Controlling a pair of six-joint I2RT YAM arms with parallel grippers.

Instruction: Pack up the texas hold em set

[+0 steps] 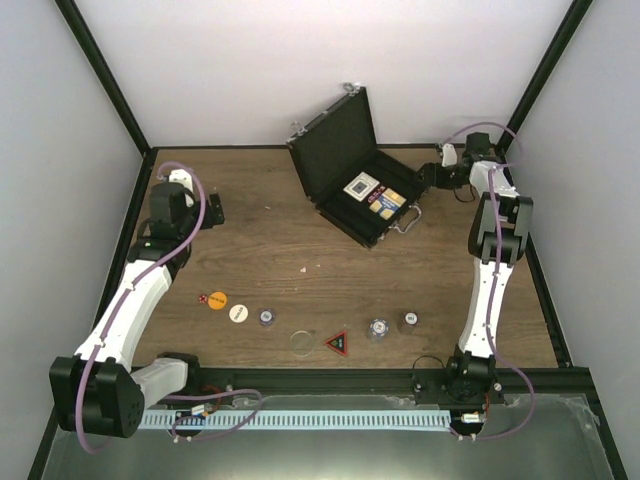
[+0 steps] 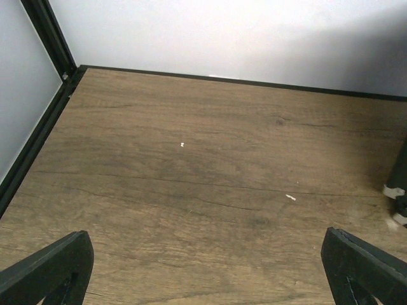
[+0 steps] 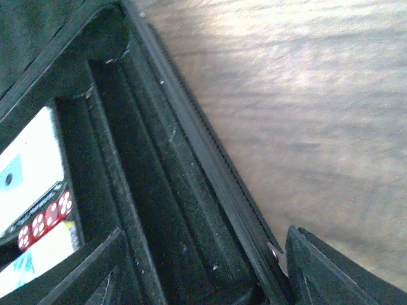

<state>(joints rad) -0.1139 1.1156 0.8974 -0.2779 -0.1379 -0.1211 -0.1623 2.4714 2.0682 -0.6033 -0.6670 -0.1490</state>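
Case (image 1: pixel 335 150) open at far middle of table (image 1: pixel 260 250), lid raised, card decks (image 1: pixel 362 186) and red dice (image 3: pixel 44 219) inside. Right gripper (image 3: pixel 205 254) at its right end, jaws apart, astride the case wall: one finger inside, one outside. Left gripper (image 2: pixel 203 254) above the wood at far left, jaws wide, empty. Orange chip (image 1: pixel 217 299), white chip (image 1: pixel 238 313), purple-grey chip (image 1: pixel 267 318) and triangle (image 1: pixel 337 343) loose in a row near the front edge.

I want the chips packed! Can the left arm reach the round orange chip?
Probably yes: the round orange chip lies on the wooden table beside the left arm, unblocked, and the left claw is open.
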